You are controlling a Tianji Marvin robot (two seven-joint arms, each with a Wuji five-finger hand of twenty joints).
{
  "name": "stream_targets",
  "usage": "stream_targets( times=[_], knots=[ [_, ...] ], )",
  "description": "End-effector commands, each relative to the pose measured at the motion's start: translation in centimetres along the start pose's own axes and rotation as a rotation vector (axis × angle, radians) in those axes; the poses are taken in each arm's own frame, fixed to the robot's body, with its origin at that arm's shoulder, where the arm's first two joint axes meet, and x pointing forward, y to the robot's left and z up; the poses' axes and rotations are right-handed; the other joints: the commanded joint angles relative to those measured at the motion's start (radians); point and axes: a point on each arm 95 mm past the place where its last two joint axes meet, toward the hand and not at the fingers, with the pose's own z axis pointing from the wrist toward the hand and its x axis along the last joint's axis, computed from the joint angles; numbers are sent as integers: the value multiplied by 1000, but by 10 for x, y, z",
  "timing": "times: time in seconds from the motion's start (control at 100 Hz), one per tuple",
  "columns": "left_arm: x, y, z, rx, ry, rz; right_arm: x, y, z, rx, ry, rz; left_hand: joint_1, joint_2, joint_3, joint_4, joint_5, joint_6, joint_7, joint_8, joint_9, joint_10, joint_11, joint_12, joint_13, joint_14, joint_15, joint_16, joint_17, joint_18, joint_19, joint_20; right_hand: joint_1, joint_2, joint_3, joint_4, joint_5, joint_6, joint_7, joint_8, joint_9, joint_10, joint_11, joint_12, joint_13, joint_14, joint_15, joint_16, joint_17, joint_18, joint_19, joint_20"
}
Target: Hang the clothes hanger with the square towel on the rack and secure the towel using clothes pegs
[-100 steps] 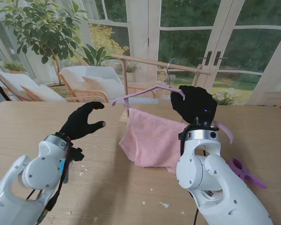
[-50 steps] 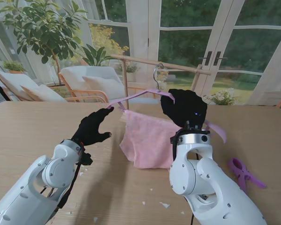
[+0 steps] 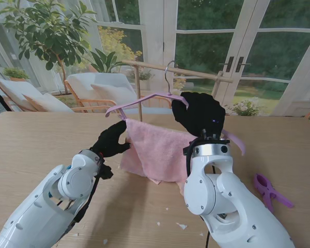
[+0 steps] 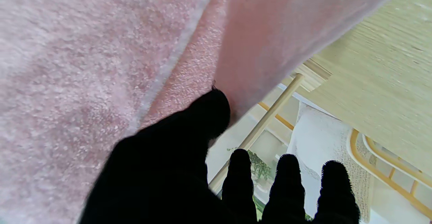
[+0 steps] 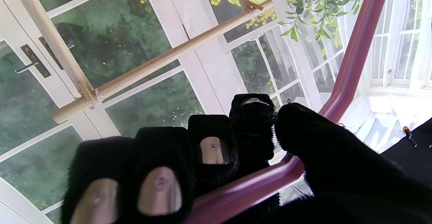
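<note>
The right hand is closed around the pink clothes hanger, fingers curled over its bar, holding it up above the table just in front of the wooden rack. The hanger's metal hook sits close to the rack's top rail, though I cannot tell whether it rests on it. The square pink towel is draped over the hanger and hangs down on the near side of the rack, its lower edge close to the table. The left hand has its thumb pressed against the towel's side edge, with the other fingers spread beyond the cloth, not clearly gripping. A purple clothes peg lies on the table well to the right of the rack, apart from both hands
</note>
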Motion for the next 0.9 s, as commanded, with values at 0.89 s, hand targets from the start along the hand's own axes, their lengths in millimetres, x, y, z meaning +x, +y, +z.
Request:
stream_targets(
  times=[0.89],
  knots=[
    [12,16,16,-39,-37,-178,15,28,10,-18,-30,85,145,88,-124,67,175,101,75,19,46,-28,251,-68,32,-16,-12,70,-2,-25,-2,60,-33,67,5,37,39,-11,14,31,37,11,49,25,59,4,113,-22,125,-152,205,18]
  ],
)
